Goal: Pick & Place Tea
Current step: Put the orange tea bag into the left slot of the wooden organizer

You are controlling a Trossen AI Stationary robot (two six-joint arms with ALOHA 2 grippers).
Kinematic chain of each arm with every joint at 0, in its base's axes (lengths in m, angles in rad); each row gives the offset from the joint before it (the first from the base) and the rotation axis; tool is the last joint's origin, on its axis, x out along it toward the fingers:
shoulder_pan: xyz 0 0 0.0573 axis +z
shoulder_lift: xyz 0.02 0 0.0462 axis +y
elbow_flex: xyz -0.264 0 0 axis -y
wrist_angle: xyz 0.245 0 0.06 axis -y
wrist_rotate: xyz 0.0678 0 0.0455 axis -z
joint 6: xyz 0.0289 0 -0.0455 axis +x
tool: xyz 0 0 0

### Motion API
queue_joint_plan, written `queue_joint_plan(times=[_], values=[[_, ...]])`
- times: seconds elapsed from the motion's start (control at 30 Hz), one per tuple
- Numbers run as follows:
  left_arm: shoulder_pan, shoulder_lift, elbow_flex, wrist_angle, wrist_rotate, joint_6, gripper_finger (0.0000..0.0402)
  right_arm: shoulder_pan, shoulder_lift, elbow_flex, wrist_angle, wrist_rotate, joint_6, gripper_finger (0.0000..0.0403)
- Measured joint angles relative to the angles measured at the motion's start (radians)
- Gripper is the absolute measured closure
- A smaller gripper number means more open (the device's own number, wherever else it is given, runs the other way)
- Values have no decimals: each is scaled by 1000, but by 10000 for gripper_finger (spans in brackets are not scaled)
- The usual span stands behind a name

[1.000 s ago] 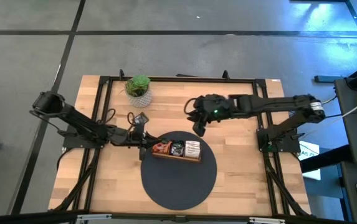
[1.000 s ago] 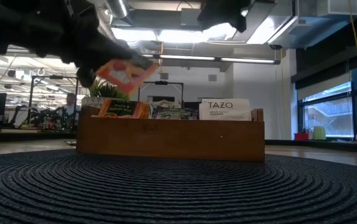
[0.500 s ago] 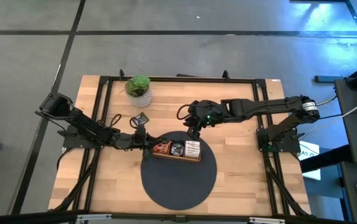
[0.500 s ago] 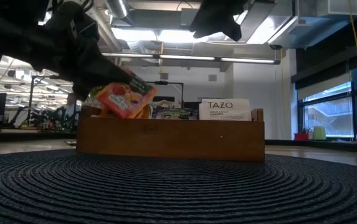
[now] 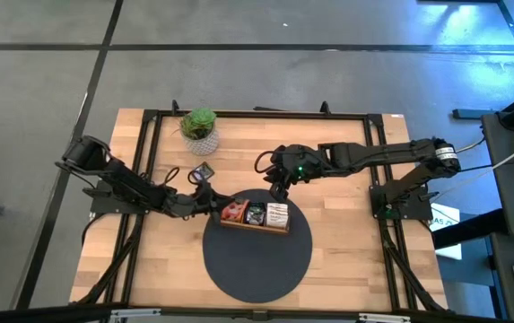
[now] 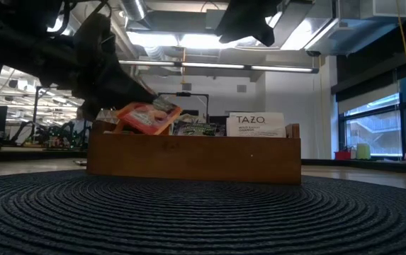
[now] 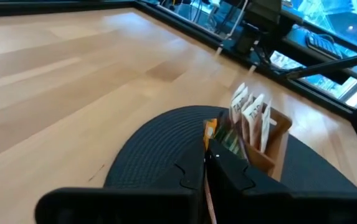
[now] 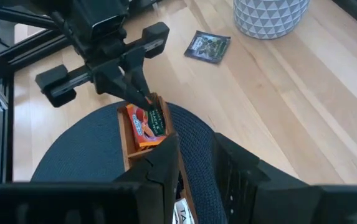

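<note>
Left gripper (image 5: 213,203): at the tray's nine-o'clock end, fingers pinched narrow on one red-orange tea packet (image 6: 148,117), and the low view shows that packet tilted, lying across the tray's end compartment, not yet down inside.
Key relation: packet sits at the claw's own tip, directly over the end compartment; its long axis runs roughly three-to-nine on the table, in line with the left arm's reach.
Nearer arm: left, no contest; it is right at the tray, and the job of letting go looks to be its own.
Right gripper (image 5: 279,188): hovering just off the tray's twelve o'clock, nothing seen between its fingers, which stand slightly apart.
Tray (image 5: 255,225): one wooden tray, three compartments, on the round dark mat (image 5: 258,260).
Count, tray contents: orange packets in the nine-o'clock compartment, dark green ones (image 6: 197,129) in the middle, white TAZO ones (image 6: 256,124) at the three-o'clock end; exact numbers per stack, cannot tell.
Count, loose: one dark packet (image 5: 203,170) lying flat on the table at the tray's ten o'clock.
Count, other: one potted plant (image 5: 200,128), at the table's far edge.
</note>
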State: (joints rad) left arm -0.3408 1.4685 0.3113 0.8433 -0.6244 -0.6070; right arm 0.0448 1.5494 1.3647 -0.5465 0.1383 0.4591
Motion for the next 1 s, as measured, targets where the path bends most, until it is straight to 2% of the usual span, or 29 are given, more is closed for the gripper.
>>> queue_joint_plan(times=[0.2,0.6,0.8,0.93,1.0], values=[[0,30,36,0,3,82,375,0,0,0,-3,0,0,305],[0,34,36,-1,13,97,322,0,0,0,-25,0,3,305],[0,25,36,0,-13,110,295,0,0,0,-25,0,3,305],[0,-24,36,80,-6,246,286,0,0,0,-25,0,3,305],[2,-57,40,126,45,347,286,0,0,0,-25,0,3,305]])
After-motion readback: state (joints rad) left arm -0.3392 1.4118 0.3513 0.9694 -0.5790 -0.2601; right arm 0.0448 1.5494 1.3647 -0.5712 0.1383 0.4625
